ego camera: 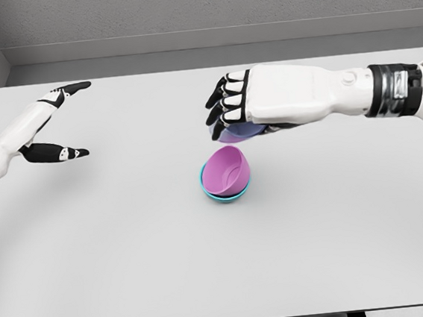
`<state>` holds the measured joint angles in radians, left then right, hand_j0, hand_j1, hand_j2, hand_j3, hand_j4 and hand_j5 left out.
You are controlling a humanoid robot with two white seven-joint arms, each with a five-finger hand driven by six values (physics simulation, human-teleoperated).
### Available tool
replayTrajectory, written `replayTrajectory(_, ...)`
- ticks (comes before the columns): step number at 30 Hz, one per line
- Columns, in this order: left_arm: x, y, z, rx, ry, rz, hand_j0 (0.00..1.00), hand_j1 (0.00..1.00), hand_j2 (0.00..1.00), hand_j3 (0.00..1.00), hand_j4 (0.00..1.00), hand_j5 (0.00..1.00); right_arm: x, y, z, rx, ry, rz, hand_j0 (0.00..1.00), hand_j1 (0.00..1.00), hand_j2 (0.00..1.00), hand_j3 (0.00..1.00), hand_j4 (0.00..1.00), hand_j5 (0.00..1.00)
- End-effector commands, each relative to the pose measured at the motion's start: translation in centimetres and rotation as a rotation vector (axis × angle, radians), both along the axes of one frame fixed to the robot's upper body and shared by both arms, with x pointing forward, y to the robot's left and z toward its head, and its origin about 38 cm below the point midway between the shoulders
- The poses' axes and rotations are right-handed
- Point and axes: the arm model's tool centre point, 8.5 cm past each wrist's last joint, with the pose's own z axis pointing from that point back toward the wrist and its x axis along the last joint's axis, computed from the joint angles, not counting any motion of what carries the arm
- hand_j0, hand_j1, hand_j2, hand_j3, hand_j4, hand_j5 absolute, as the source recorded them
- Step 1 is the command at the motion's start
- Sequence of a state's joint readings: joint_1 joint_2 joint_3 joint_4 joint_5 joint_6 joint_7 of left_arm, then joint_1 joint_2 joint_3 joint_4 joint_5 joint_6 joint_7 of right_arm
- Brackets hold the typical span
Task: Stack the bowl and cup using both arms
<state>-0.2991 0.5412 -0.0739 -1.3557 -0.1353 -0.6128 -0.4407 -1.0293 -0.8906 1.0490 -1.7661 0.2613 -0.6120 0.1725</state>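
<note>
A pink bowl (228,170) sits tilted inside a teal bowl (222,195) near the middle of the white table (132,271). Just above them my right hand (226,112) reaches in from the right, its dark fingers curled over a purple cup (237,133) that shows under the palm. The cup hangs a little above and behind the pink bowl, apart from it. My left hand (62,120) is at the far left over the table, fingers spread, thumb apart, holding nothing.
A grey wall runs behind the table's far edge. The table's front edge lies along the bottom of the head view.
</note>
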Motion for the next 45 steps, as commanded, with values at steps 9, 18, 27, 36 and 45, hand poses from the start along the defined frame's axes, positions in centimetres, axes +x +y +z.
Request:
replayTrajectory(9,0.2,0.2,-0.2,-0.014,0.009,0.009,1.0,1.0,1.0,1.0,1.0,1.0,-0.1,0.8,0.0,0.012,0.001,0.019,0.68,0.68,0.68,0.68,0.68,0.68)
replayTrajectory(18,0.2,0.2,-0.2,-0.014,0.009,0.009,1.0,1.0,1.0,1.0,1.0,1.0,-0.1,0.9,-0.3,0.004,0.0,0.021,0.71,0.71,0.71,0.71,0.71,0.71)
replayTrajectory(27,0.2,0.2,-0.2,-0.014,0.009,0.009,1.0,1.0,1.0,1.0,1.0,1.0,-0.1,0.6,-0.4,-0.005,-0.001,0.013,0.73,0.73,0.73,0.73,0.73,0.73)
replayTrajectory(36,0.2,0.2,-0.2,-0.014,0.009,0.009,1.0,1.0,1.0,1.0,1.0,1.0,0.1,-0.2,0.7,-0.013,-0.028,-0.006,0.73,0.73,0.73,0.73,0.73,0.73)
replayTrajectory(45,0.3,0.4,-0.6,-0.014,0.02,0.016,1.0,1.0,1.0,1.0,1.0,1.0,0.1,-0.3,0.7,-0.012,-0.028,-0.007,0.73,0.73,0.73,0.73,0.73,0.73)
